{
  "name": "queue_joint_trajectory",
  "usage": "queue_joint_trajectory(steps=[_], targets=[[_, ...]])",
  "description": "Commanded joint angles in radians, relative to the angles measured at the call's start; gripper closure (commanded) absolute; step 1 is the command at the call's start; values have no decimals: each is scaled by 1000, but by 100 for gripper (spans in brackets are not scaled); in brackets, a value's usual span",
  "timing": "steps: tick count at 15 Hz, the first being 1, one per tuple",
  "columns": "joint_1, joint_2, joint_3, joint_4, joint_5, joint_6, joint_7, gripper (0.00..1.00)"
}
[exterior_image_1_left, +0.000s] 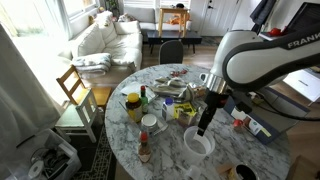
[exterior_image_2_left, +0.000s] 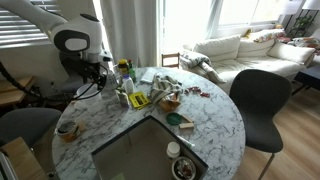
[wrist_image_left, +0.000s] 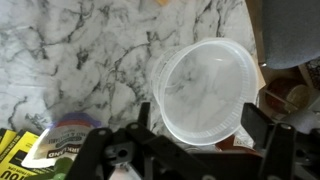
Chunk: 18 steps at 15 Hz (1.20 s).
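1. Clear plastic tub: round, empty and upright on the marble table. The veined top shows through its base.
2. Gripper: it hangs straight above the tub's near rim with its jaws spread wide and nothing held. The two dark fingers stand one on each side of the tub. Whether either touches the wall cannot be told.
3. Wrist view, left of the tub: a purple-edged container stands near, with a yellow packet beyond it at the near left corner. Both are apart from the tub.
4. Exterior view of the same grasp site: the gripper points down just over the tub. The tub sits toward the near right part of the round table.
5. Clutter: a group of small items fills the table's middle, far and left of the tub. It includes a yellow bottle, and a red-capped bottle stands near left.
6. Surroundings: a wooden chair stands at the table's left, and a white sofa lies far left.
7. Opposite exterior view: the white arm reaches in from the far left over the table. A dark chair stands at the right. The tub is here to the left of the clutter.
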Motion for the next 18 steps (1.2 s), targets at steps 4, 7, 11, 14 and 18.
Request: queue_joint_trajectory(steps=[4,7,11,14,18], targets=[[-12,18,-7,-72,-46,121,54,45],[-16,27,-13,-82,-85,132,117,69],[-19,42,-19,-75,-126,124,194,99],[-21,13,-29,-80,-187,79,274,100],[-20,-70,-40,-73,-344,-46,435,99]])
